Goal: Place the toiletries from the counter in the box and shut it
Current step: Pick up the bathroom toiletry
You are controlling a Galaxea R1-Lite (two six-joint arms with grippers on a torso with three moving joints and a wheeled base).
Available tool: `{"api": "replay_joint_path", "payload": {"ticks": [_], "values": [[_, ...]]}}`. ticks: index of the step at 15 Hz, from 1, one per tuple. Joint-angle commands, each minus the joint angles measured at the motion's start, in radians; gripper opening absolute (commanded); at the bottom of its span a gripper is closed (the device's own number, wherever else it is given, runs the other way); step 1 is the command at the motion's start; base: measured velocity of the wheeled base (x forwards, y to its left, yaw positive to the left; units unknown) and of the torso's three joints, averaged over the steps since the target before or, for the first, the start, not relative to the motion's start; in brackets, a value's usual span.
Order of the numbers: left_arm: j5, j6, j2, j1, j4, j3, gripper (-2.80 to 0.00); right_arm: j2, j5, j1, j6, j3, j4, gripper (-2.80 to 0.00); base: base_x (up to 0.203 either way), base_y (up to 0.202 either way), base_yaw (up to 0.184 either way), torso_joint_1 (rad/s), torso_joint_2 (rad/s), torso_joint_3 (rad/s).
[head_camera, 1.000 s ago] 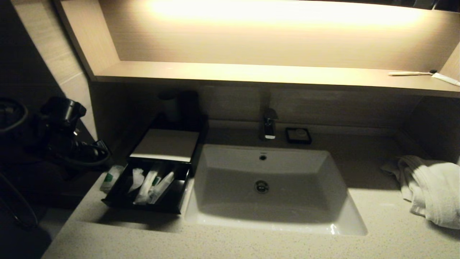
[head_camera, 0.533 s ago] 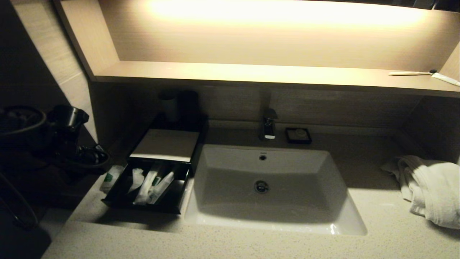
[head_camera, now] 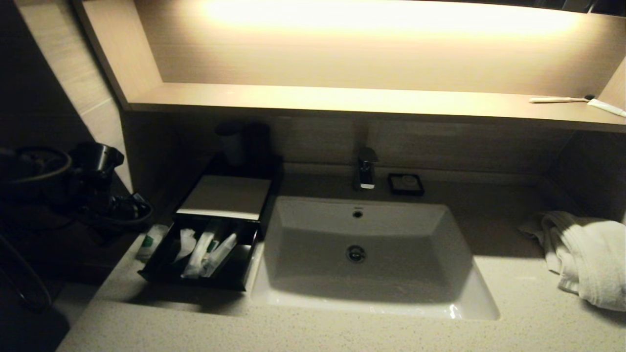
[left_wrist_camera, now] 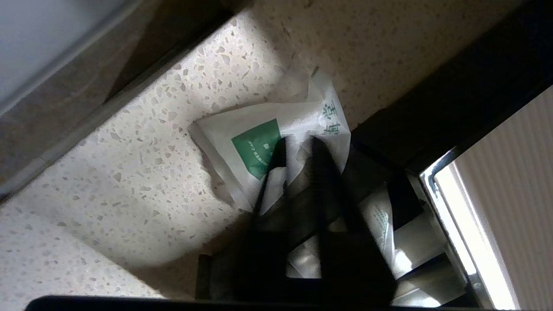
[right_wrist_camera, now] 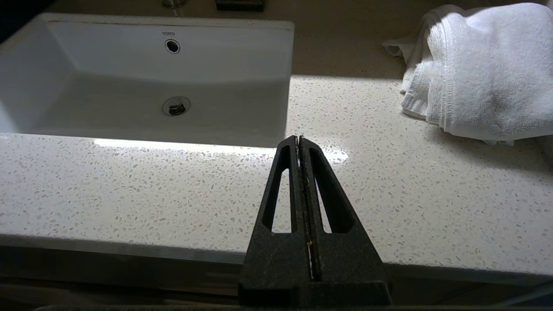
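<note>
Tabletop: I'm seeing pale speckled stone lying around the sink.
Left side: I'm watching the box sitting there, one sachet lying just beside it.
Right side: towel is resting.

Lower frame: bare counter before the sink – open passage. At left, the pulled-out drawer crowds a sachet – narrow gap beside it.

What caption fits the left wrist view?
Left tool, slightly open, above a white sachet with a green mark lying on the counter beside the black box.
</note>
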Motion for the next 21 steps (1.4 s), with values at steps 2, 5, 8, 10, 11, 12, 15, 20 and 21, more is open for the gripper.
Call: {"api": "replay_joint_path", "payload": {"ticks": [2, 5, 8, 10, 11, 12, 15, 20, 21], "values": [[-0.002, -0.016, 0.000, -0.010, 0.001, -0.003, 0.00, 0.000, 0.000, 0.000, 0.000, 0.000, 0.000, -2.80, 0.000, 0.000, 0.000, 0.000, 0.00, 0.000], [-0.001, -0.028, 0.020, -0.016, -0.001, -0.025, 0.00, 0.000, 0.000, 0.000, 0.000, 0.000, -0.001, -2.80, 0.000, 0.000, 0.000, 0.000, 0.00, 0.000], [-0.001, -0.037, 0.022, -0.017, -0.001, -0.028, 0.00, 0.000, 0.000, 0.000, 0.000, 0.000, 0.000, -2.80, 0.000, 0.000, 0.000, 0.000, 0.00, 0.000], [-0.001, -0.037, 0.032, -0.016, -0.001, -0.028, 0.00, 0.000, 0.000, 0.000, 0.000, 0.000, 0.000, -2.80, 0.000, 0.000, 0.000, 0.000, 0.00, 0.000], [-0.001, -0.037, 0.034, -0.016, 0.000, -0.026, 0.00, 0.000, 0.000, 0.000, 0.000, 0.000, 0.000, -2.80, 0.000, 0.000, 0.000, 0.000, 0.00, 0.000], [0.001, -0.037, 0.037, -0.016, 0.000, -0.025, 0.00, 0.000, 0.000, 0.000, 0.000, 0.000, 0.000, -2.80, 0.000, 0.000, 0.000, 0.000, 0.00, 0.000], [0.003, -0.033, 0.050, -0.016, 0.000, -0.020, 0.00, 0.000, 0.000, 0.000, 0.000, 0.000, 0.000, -2.80, 0.000, 0.000, 0.000, 0.000, 0.00, 0.000], [0.021, -0.028, 0.076, -0.016, 0.002, -0.025, 0.00, 0.000, 0.000, 0.000, 0.000, 0.000, 0.000, -2.80, 0.000, 0.000, 0.000, 0.000, 0.00, 0.000], [0.022, -0.027, 0.079, -0.016, 0.002, -0.025, 0.00, 0.000, 0.000, 0.000, 0.000, 0.000, 0.000, -2.80, 0.000, 0.000, 0.000, 0.000, 0.00, 0.000]]}}
